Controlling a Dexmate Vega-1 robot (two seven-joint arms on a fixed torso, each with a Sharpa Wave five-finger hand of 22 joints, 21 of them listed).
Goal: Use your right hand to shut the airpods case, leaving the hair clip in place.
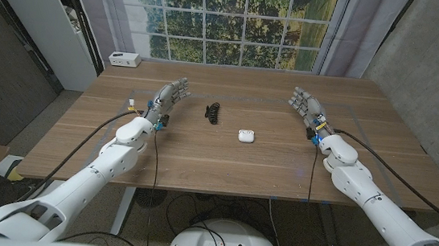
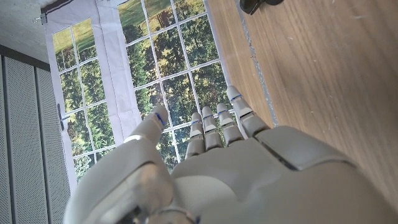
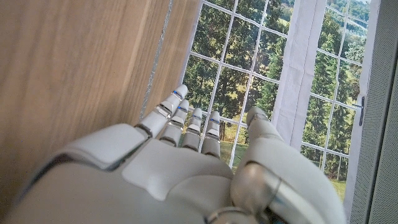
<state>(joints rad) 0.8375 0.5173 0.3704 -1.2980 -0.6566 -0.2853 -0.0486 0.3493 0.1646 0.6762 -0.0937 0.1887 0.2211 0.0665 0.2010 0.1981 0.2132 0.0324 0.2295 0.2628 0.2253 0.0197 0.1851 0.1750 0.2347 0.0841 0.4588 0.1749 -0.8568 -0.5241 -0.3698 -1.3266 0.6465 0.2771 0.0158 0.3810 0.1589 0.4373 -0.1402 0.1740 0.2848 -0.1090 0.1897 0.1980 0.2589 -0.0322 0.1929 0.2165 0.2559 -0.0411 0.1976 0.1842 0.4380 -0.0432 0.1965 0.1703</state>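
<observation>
My right hand [image 1: 305, 105] hangs released over the desk [image 1: 224, 156] toward its far right corner, fingers apart and reaching toward the far edge, holding nothing. From my right wrist I see its palm side with the fingers stretched toward the window [image 3: 249, 68]. My left hand [image 1: 169, 96] mirrors it toward the far left corner, also released (fingers spread, empty); its palm side shows from the left wrist too.

The case [image 1: 245, 135] sits near the middle of the desk, between my hands and well apart from both; whether its lid is up I cannot tell. The clip [image 1: 213, 113] lies beside it, toward the far edge and nearer my left hand, not touching it. Nothing stands between my right hand and the case. A white box [image 1: 124, 60] rests on the desk at its far left corner.
</observation>
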